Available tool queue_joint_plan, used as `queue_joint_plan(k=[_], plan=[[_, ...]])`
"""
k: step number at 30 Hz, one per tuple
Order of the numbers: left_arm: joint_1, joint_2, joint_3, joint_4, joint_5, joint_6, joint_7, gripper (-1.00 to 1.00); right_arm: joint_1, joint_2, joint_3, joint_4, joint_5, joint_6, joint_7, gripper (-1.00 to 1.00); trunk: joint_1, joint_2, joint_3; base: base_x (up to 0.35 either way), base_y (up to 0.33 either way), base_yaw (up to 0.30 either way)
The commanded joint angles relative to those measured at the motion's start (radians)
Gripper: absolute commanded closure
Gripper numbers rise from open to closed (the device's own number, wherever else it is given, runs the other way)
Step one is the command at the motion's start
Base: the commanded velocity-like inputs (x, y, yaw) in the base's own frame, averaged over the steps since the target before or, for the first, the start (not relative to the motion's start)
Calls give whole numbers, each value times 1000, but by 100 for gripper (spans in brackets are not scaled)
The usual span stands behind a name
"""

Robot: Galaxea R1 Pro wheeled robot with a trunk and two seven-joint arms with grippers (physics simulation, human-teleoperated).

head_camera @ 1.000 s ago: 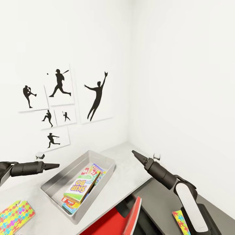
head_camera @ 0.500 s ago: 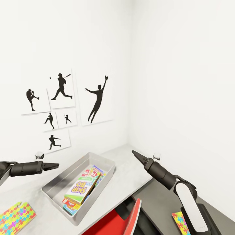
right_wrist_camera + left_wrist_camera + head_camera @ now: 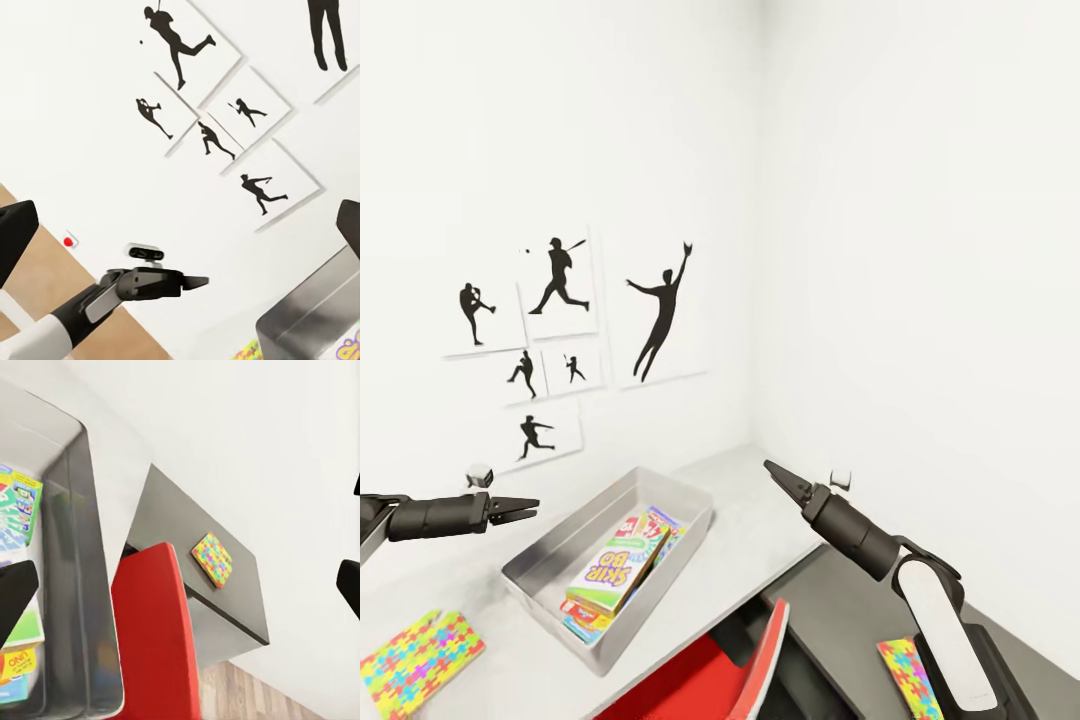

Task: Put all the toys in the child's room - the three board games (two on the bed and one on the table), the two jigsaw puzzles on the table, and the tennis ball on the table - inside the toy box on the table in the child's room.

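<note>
Yellow-green "SKIP BO" game box point(image 3: 607, 574) lies in toy box point(image 3: 550, 552); left tool point(image 3: 525, 507) and right tool point(image 3: 772, 471) released, empty

Counted: one toy box point(image 3: 550, 553) holding board games point(image 3: 615, 575), at least three by their visible edges, exact number unclear. Two jigsaw puzzles point(image 3: 418, 655) point(image 3: 908, 676). One red chair point(image 3: 695, 680). Six baseball silhouette prints point(image 3: 660, 315). Two grippers point(image 3: 525, 508) point(image 3: 775, 473).

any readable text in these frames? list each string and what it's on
"SKIP BO": yellow-green game box in the toy box, upside down in the head view.
"UNO": red-yellow box in the same bin, left wrist view.
Other print on the boxes: too small or blurred.
Wall posters: silhouettes, no text.
</note>
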Motion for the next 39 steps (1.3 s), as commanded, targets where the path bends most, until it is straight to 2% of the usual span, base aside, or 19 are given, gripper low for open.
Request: queue_joint_plan(k=[1, 16, 27, 39], plan=[[-1, 1, -7, 0, 5, 11, -3, -100, 0, 0, 1, 0, -5, 5, -2, -100, -4, 7, 3, -127, 0, 0], [-1, 0, -7, 0, 4, 13, -3, -100, 0, 0, 2, 4, -4, -19, -7, -100, -62, 112, 50, -22, 0, 0], [-1, -1, -7, 0, 5, 13, -3, -100, 0, 1, 3, 3, -5, -20, -7, -100, -62, 112, 50, -222, 27, 12], [-1, -3, -7, 0, 4, 14, -3, -100, 0, 1, 4, 4, -4, -20, -9, -100, -62, 112, 55, -44, 3, 245]])
